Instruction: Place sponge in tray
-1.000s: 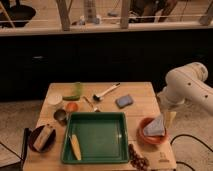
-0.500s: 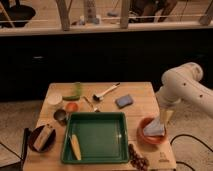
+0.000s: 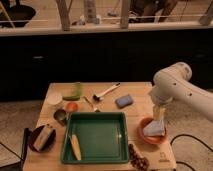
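The sponge [image 3: 124, 101] is a small blue-grey pad lying flat on the wooden table, just beyond the tray's far right corner. The tray [image 3: 102, 139] is a large deep-green rectangle at the front middle of the table, with a yellow corn cob [image 3: 75, 146] lying in its left side. My gripper [image 3: 159, 113] hangs from the white arm [image 3: 172, 85] on the right. It is above the orange bowl [image 3: 145, 138], which holds the pale blue cloth [image 3: 154, 128], and to the right of the sponge, apart from it.
A white brush [image 3: 106, 92], a spoon [image 3: 91, 104], a green cup [image 3: 76, 90], a white cup [image 3: 54, 98], a small orange dish [image 3: 71, 106] and a metal cup [image 3: 60, 116] lie behind and left of the tray. A dark plate with a tan block [image 3: 42, 137] sits front left. Grapes [image 3: 137, 159] lie front right.
The arm and gripper have moved a little to the left, toward the sponge side of the orange bowl. The things on the table have not moved.
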Robot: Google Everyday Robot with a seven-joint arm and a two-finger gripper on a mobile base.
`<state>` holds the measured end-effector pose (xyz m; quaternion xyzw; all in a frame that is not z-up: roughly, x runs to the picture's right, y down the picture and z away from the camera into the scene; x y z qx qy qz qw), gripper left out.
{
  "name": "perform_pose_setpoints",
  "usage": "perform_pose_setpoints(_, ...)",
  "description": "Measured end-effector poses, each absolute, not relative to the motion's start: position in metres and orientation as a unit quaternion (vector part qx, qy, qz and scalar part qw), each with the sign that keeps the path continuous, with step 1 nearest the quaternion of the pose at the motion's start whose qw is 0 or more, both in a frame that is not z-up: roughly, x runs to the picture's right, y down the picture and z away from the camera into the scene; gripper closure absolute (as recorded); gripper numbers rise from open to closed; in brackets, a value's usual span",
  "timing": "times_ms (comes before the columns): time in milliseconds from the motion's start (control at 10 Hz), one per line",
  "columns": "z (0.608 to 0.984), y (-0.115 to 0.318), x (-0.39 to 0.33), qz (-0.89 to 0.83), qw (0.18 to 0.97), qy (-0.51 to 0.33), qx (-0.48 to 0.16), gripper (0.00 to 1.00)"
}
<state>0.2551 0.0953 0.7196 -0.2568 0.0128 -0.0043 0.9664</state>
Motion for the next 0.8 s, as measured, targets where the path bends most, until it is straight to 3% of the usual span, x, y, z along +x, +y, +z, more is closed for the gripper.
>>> perform_pose_setpoints(800, 0.749, 0.086, 0.229, -0.026, 0.970, -0.010, -0.241, 0.20)
